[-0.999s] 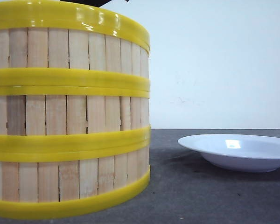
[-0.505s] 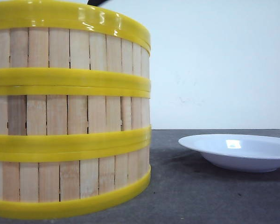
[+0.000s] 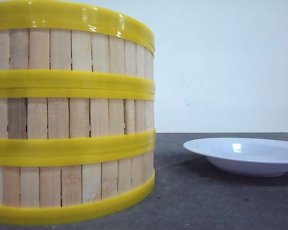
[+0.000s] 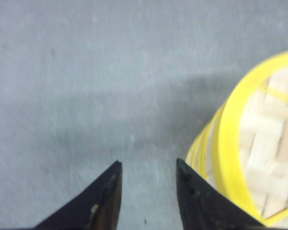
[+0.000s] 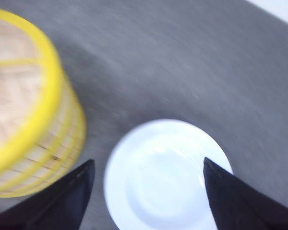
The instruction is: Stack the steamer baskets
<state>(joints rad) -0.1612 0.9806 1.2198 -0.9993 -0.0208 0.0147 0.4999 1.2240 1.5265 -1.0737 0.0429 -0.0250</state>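
Note:
Three steamer baskets (image 3: 72, 115) of pale slats with yellow rims stand stacked in one column at the left of the front view, close to the camera. The stack (image 4: 259, 153) shows in the left wrist view beside my left gripper (image 4: 148, 165), which hangs open above the grey table with nothing between its fingers. In the right wrist view the stack (image 5: 29, 105) stands to one side. My right gripper (image 5: 148, 165) is wide open high above the white plate, holding nothing. Neither gripper shows in the front view.
A shallow white plate (image 3: 245, 155) lies on the dark grey table right of the stack, and shows under the right gripper as the plate (image 5: 165, 177). A pale wall stands behind the table.
A dark part of an arm that showed above the top basket's rim has drawn upward out of the front view. The stack and the plate have not moved.

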